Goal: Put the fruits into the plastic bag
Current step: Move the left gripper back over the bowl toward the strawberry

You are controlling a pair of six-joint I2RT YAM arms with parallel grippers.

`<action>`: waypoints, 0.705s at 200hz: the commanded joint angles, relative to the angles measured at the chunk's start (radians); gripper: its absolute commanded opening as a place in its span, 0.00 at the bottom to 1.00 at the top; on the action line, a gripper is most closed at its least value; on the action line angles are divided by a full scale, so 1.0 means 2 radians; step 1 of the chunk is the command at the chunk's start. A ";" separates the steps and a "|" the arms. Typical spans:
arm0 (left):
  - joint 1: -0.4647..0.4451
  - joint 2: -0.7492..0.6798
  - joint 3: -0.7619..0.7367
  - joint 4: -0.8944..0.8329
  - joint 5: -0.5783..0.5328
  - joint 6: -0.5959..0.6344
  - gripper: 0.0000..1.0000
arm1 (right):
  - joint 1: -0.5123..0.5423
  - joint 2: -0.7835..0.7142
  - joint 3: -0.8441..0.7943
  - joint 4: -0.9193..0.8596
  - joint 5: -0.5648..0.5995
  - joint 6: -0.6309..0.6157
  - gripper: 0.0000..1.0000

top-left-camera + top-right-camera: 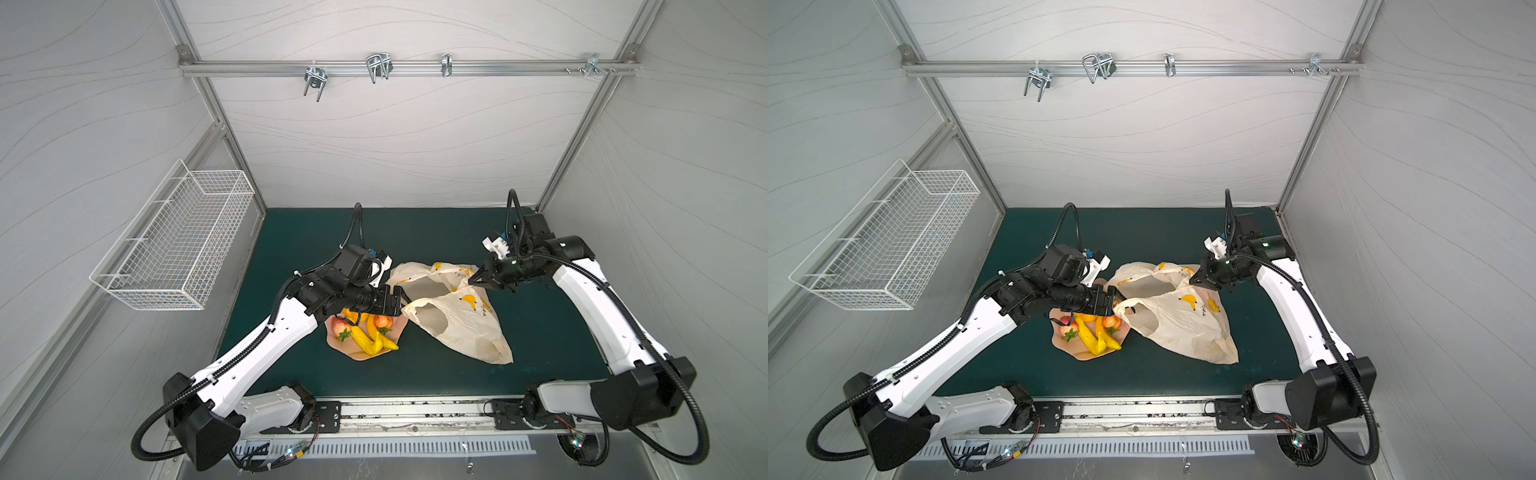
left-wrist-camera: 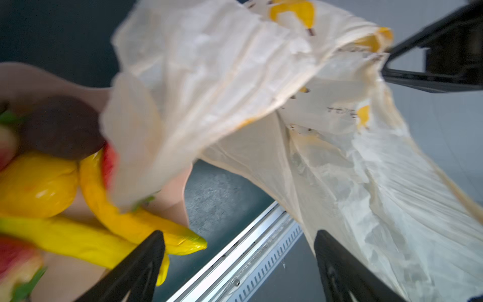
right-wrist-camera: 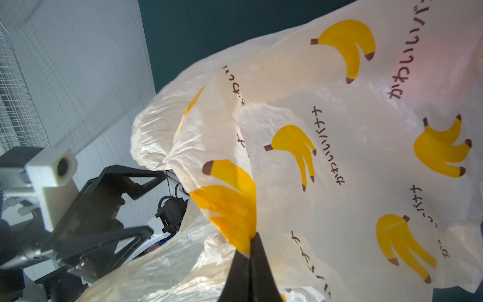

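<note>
Several fruits (image 1: 370, 340) well below left jaws, spread and empty; right jaws clenched on plastic bag (image 1: 469, 328) rim.

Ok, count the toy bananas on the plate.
2. One toy banana lies mid-plate on the pink plate; the second toy banana lies beside it, nearer the plastic bag. The left arm overhangs the plate's far edge, so more may be hidden.

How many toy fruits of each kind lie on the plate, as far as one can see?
strawberries: 3
bananas: 2
orange round fruit: 1
dark brown fruit: 1
Total: 7 in view, all on the plate; part of it is out of sight, so more may be hidden.
</note>
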 commanded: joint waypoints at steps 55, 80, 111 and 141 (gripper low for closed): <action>0.022 -0.028 0.064 -0.078 -0.042 -0.056 0.94 | 0.031 -0.028 -0.014 -0.023 0.024 -0.028 0.00; 0.030 -0.032 0.039 -0.111 -0.056 -0.048 0.94 | 0.031 -0.039 -0.024 -0.019 0.027 -0.025 0.00; 0.031 -0.030 0.012 -0.138 -0.074 -0.031 0.94 | 0.032 -0.043 -0.027 -0.018 0.025 -0.020 0.00; 0.031 -0.012 -0.002 -0.153 -0.090 -0.009 0.93 | 0.033 -0.043 -0.025 -0.016 0.023 -0.016 0.00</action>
